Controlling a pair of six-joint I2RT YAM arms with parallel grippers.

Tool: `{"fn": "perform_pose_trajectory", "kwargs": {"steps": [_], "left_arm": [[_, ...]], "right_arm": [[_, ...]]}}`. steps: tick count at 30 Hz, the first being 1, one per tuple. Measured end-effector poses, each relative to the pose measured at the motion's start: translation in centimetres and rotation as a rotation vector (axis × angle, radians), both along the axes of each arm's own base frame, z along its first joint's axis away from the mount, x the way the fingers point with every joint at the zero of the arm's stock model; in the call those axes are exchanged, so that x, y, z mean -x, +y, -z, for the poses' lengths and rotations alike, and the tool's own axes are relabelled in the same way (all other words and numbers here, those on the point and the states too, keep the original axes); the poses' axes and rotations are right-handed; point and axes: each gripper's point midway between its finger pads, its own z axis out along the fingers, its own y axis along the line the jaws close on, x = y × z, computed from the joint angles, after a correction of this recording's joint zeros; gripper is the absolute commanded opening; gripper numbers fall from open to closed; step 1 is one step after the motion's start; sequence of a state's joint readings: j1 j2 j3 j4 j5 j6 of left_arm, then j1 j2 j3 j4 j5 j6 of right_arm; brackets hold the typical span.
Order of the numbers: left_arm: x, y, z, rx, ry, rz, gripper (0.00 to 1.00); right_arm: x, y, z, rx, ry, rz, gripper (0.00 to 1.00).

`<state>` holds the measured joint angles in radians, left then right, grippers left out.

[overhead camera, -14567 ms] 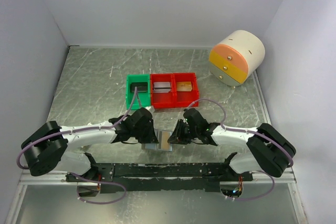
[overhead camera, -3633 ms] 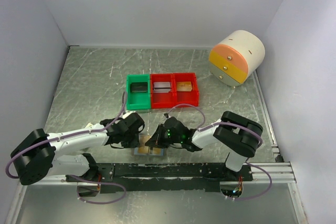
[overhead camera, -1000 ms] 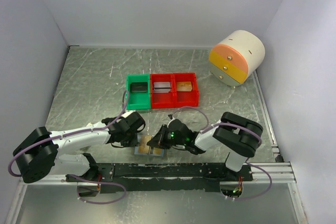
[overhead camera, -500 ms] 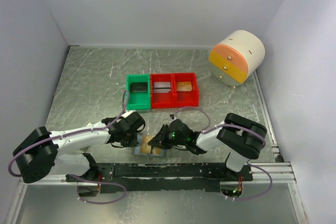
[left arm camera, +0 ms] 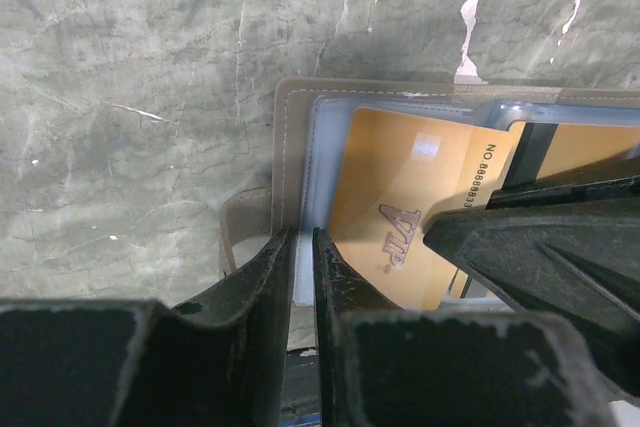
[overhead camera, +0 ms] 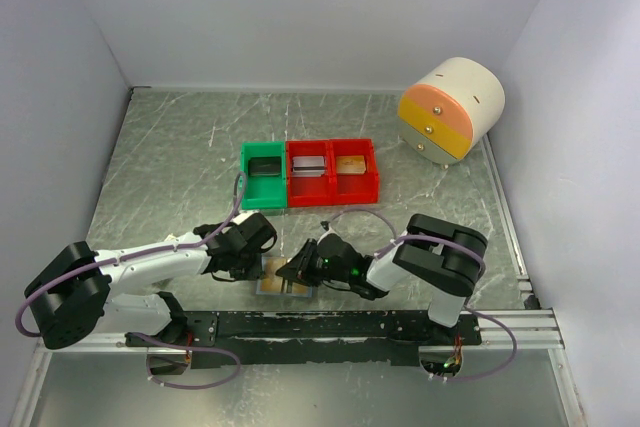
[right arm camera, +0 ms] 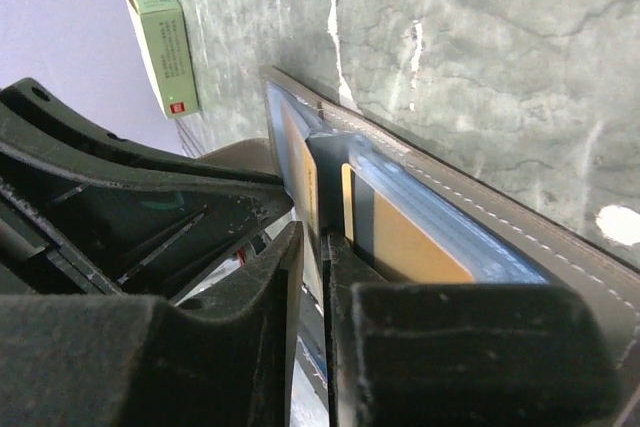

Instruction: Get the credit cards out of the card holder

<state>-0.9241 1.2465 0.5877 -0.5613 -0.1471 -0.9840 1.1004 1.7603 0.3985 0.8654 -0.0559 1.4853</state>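
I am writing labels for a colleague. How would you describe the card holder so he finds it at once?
At the near edge of the table, nearer than the plastic bins, the card holder lies open. It alone is flat and grey, with orange cards in pale blue pockets.

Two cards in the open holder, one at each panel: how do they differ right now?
The left-panel card shows a printed face, VIP and a number; the right-panel card shows a dark stripe. In the left wrist view the left-panel card is mostly exposed, the right-panel card largely hidden behind the right gripper. Both are orange-gold, inside the card holder's pale pockets.
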Motion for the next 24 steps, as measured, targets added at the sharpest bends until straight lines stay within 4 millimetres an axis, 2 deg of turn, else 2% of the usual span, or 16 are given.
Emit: {"fn": "perform_pose_trajectory", "kwargs": {"steps": [6, 13, 20, 24], "left_arm": [[0.0, 0.0, -0.1, 0.002, -0.001, 0.0, 0.25], [-0.1, -0.2, -0.7, 0.023, -0.019, 0.004, 0.25], [-0.3, -0.3, -1.1, 0.023, -0.022, 0.011, 0.29], [-0.9, -1.3, -2.9, 0.063, -0.056, 0.04, 0.35]], "right_arm": [[-0.1, -0.1, 0.0, 0.0, -0.009, 0.009, 0.03], [0.0, -1.0, -1.3, 0.009, -0.039, 0.01, 0.05], [0.4, -1.7, -0.2, 0.065, -0.025, -0.008, 0.08], [0.3, -1.6, -0.3, 0.064, -0.021, -0.023, 0.08]]}}
